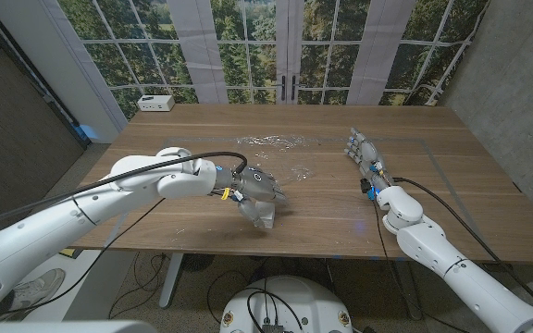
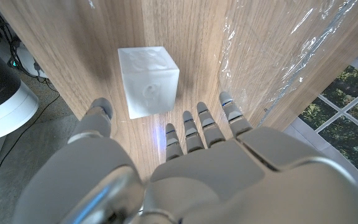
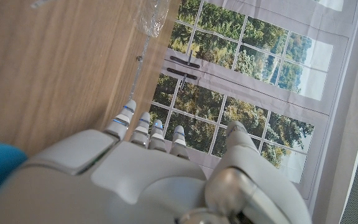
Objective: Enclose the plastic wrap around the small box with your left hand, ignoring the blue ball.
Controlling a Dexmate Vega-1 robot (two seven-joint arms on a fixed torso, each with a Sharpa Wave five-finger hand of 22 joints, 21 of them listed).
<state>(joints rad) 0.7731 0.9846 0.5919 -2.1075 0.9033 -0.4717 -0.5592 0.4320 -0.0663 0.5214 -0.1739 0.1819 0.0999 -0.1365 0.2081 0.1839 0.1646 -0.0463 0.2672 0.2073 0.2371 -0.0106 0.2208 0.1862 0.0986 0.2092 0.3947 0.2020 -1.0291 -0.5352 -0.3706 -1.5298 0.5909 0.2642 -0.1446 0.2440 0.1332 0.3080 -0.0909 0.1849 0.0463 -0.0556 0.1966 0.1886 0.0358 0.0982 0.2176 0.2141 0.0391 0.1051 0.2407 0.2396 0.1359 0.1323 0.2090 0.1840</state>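
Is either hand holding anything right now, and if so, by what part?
Nothing is held. The left hand hovers open over the small box without touching it, the plastic wrap lying beside. The right hand waits open above the table.

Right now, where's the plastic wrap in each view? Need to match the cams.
Head view: plastic wrap lies crinkled mid-table, beyond the left hand, toward the window.
Left wrist view: the wrap is the glossy sheet on the wood beside the small box.
Right wrist view: its crumpled edge lies ahead of the right hand, toward the window.
Shared landmark: the gridded window behind the table.
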